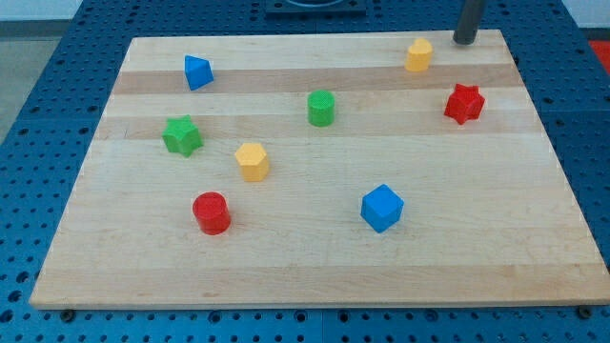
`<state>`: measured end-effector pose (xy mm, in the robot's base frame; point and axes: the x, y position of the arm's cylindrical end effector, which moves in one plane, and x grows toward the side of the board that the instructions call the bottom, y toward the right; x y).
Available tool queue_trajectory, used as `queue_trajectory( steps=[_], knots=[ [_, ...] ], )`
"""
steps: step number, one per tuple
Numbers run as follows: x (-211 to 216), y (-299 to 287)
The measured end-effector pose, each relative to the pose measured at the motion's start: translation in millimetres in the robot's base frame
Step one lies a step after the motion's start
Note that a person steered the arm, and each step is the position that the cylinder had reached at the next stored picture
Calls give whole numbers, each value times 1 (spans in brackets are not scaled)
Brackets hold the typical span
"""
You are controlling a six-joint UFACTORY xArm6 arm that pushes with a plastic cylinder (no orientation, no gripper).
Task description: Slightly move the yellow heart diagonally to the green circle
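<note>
The yellow heart [418,55] lies near the board's top edge, right of centre. The green circle [321,108], a short cylinder, stands below and to the left of it, well apart. My tip [464,41] rests at the board's top edge, just right of the yellow heart and slightly above it, with a small gap between them. The rod runs up out of the view's top.
A red star [464,103] lies below the tip. A blue triangle [197,71], a green star [181,135], a yellow hexagon [252,161] and a red circle [212,212] are on the left half. A blue cube [382,208] is at lower centre. The wooden board [496,257] sits on a blue pegboard.
</note>
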<state>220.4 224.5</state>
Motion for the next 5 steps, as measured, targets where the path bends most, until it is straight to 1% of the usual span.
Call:
queue_trajectory(
  steps=[2, 3, 5],
  knots=[
    [7, -24],
    [7, -60],
    [10, -64]
  ],
)
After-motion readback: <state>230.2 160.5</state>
